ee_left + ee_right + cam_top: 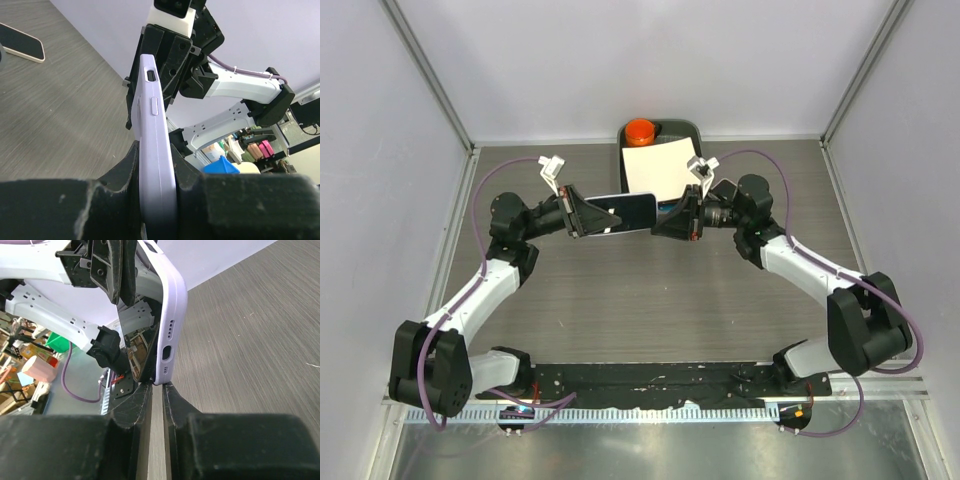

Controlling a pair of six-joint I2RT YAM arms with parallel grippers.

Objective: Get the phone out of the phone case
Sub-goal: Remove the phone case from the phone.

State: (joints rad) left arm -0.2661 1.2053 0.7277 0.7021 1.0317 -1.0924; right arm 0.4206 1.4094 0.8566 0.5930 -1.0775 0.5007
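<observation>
Grey table (650,300), lilac phone case (155,150) aloft

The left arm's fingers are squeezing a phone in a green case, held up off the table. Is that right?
Not quite: the case is not green, it is pale purple. The left wrist view shows this best. The rest is right: the left fingers squeeze it, held up off the table.
</observation>
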